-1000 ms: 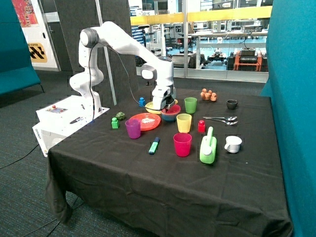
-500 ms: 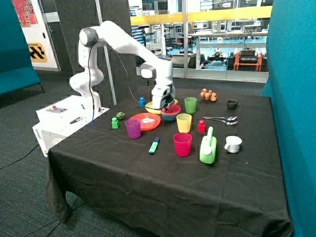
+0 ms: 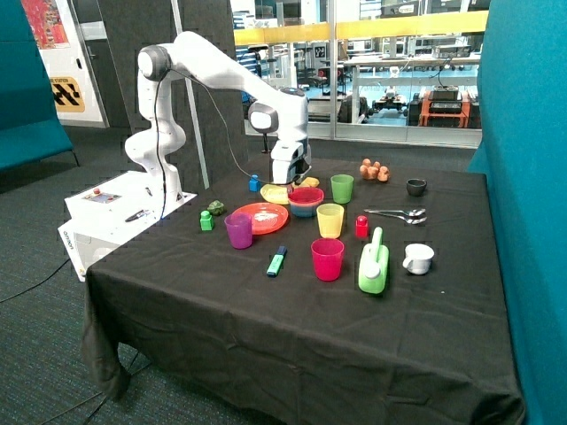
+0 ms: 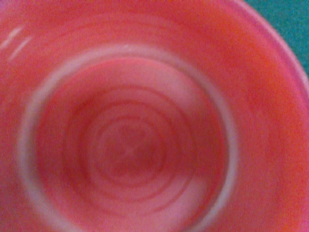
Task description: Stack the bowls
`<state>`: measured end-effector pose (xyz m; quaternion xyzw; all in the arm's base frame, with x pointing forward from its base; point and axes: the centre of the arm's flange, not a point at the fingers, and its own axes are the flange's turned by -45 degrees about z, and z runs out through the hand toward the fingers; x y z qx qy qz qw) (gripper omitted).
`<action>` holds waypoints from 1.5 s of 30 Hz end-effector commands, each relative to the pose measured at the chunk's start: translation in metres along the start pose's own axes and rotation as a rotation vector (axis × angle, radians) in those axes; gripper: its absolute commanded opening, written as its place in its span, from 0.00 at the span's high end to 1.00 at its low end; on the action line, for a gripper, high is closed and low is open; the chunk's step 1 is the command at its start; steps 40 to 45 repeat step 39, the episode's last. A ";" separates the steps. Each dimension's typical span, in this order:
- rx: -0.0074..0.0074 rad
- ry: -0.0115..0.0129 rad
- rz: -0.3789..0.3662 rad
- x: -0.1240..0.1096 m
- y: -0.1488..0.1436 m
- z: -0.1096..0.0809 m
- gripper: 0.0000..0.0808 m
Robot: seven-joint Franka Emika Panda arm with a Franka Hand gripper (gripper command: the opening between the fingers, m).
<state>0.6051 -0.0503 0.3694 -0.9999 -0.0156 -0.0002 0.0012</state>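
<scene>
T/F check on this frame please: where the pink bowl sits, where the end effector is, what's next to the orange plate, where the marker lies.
1. The pink bowl sits nested in the blue bowl. True.
2. The end effector is down at the red cup by the table's front. False: it hangs beside the bowl stack, at the pink bowl's rim; the red cup stands alone, well in front.
3. The wrist view is filled by the inside of the pink bowl. True.
4. The purple cup stands on the orange plate. False: it stands on the cloth just in front of the orange plate.
5. The green marker lies between the purple cup and the red cup. True.
</scene>
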 end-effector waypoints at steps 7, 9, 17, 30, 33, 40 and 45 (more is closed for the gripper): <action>-0.0025 -0.0006 -0.094 -0.028 -0.021 -0.030 0.50; -0.0025 -0.0006 -0.094 -0.032 -0.021 -0.033 0.50; -0.0025 -0.0006 -0.074 -0.036 -0.013 -0.036 0.50; -0.0024 -0.0006 -0.109 -0.031 -0.020 -0.042 0.51; -0.0024 -0.0006 -0.135 -0.029 -0.026 -0.044 0.51; -0.0024 -0.0007 -0.156 -0.027 -0.035 -0.046 0.51; -0.0024 -0.0007 -0.156 -0.027 -0.035 -0.046 0.51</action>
